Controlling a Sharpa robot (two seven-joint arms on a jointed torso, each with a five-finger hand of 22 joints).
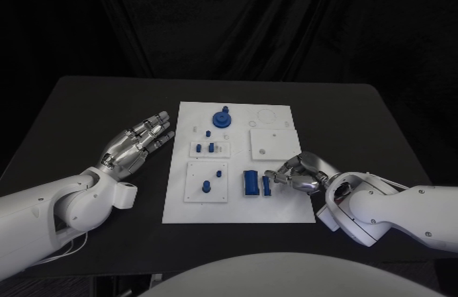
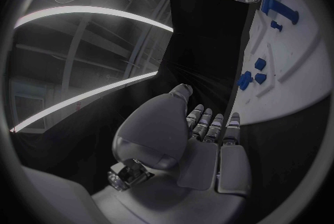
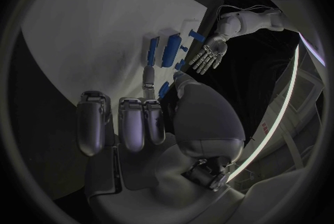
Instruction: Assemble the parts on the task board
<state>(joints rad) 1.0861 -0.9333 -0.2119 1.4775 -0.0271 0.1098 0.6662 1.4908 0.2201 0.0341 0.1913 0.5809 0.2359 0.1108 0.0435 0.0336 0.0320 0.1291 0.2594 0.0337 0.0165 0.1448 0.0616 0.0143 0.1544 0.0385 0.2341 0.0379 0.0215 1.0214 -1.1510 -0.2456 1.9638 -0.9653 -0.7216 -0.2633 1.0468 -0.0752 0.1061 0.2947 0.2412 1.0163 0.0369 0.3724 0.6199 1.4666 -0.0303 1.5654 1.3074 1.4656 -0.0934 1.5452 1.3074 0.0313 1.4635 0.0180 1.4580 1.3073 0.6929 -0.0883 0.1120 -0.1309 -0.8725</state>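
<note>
Board: the white task board (image 1: 239, 208) lies in the middle of the head view, long side running from top to bottom of the frame.
Target part: two long blue parts (image 1: 250, 183) lie side by side in the board's lower right area, long axes running up and down the frame.
Right hand: the right hand (image 1: 298, 172) sits at the board's lower right edge, fingers curled in toward the palm, tips just beside the blue parts; whether it pinches a piece, I cannot tell.
Direction: the parts lie just to the frame-left of the right hand.
Left hand: the left hand (image 1: 138, 143) hovers over the black table (image 1: 86, 112) at frame left, off the board, fingers stretched and apart, holding nothing.
Nearer hand: the right, judged by how close it is to the parts.
Other parts: a round blue part (image 1: 222, 118) stands near the board's top, well apart from both hands.
</note>
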